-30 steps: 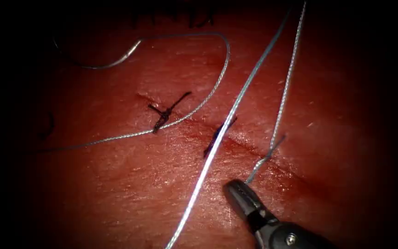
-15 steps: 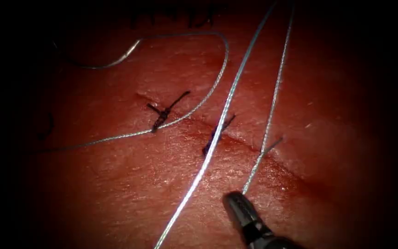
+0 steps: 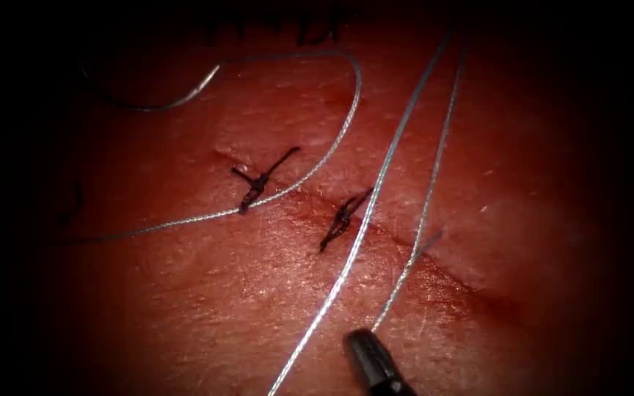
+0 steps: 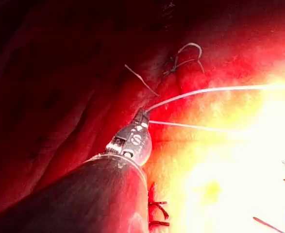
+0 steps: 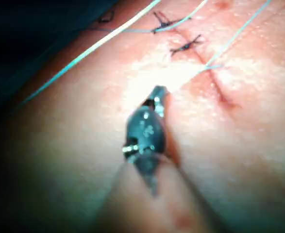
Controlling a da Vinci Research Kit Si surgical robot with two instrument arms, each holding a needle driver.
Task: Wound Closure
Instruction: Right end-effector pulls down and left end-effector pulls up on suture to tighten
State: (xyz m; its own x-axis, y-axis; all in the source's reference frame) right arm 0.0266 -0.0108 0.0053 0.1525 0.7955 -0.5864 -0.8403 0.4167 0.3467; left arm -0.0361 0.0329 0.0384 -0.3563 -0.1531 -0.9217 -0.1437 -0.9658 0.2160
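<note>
Endoscope view
Right gripper (image 3: 355, 339): jaws closed on the thread (image 3: 405, 268), at the near edge, left of the cut (image 3: 434, 268).
Thread: two strands run up and away from the tissue (image 3: 185, 293); one crosses the cut by the middle knot (image 3: 340, 218).
Needle (image 3: 163, 101): lies free on the tissue far left of the cut, held by neither tool, not in the tissue.
Older knot (image 3: 254, 183): further up-left on the cut.

Left wrist view
Left gripper (image 4: 141, 116): jaws closed on the thread (image 4: 205, 91), above the tissue (image 4: 74, 97).

Right wrist view
Right gripper (image 5: 158, 93): tip closed, the thread (image 5: 215, 56) leading from it toward the cut (image 5: 217, 85).
</note>
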